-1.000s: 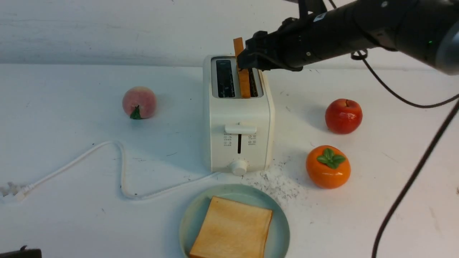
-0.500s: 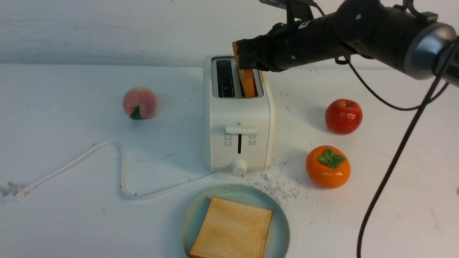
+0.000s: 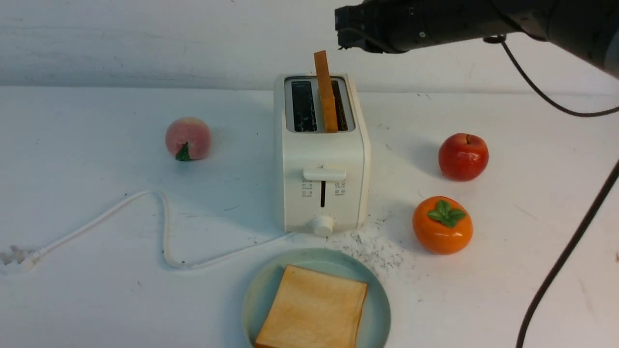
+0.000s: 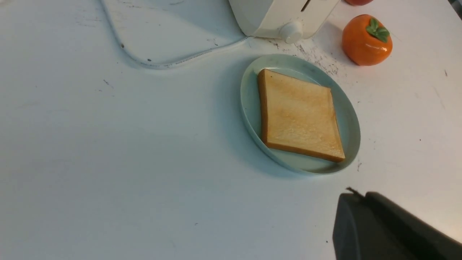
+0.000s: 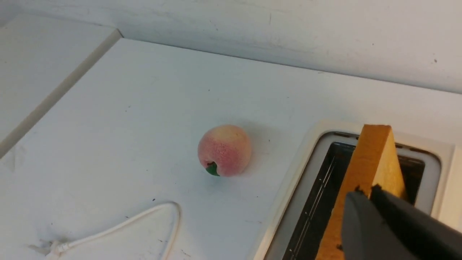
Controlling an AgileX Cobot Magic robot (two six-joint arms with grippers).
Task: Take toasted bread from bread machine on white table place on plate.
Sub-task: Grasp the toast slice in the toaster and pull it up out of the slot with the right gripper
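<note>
One slice of toasted bread (image 3: 314,309) lies flat on the teal plate (image 3: 256,285) in front of the bread machine (image 3: 321,174). The second slice (image 3: 325,92) stands upright in the right slot, sticking well above the top. My right gripper (image 3: 342,30) hangs above and to the right of that slice, apart from it, shut and empty. The right wrist view shows its fingers together (image 5: 364,193) over the slice's crust (image 5: 364,159). My left gripper (image 4: 355,196) is shut and empty above the white table (image 4: 108,162), near the plate (image 4: 249,94) and its toast (image 4: 299,115).
A peach (image 3: 188,137) sits left of the toaster. A red apple (image 3: 463,156) and an orange persimmon (image 3: 442,224) sit to its right. The white cord (image 3: 164,227) loops across the left front. Dark crumbs (image 3: 377,246) lie by the toaster's front right corner.
My right gripper was down at the slice in the toaster and has risen up and away without it. The slice, tilted half a second ago, stands upright in the slot again.
</note>
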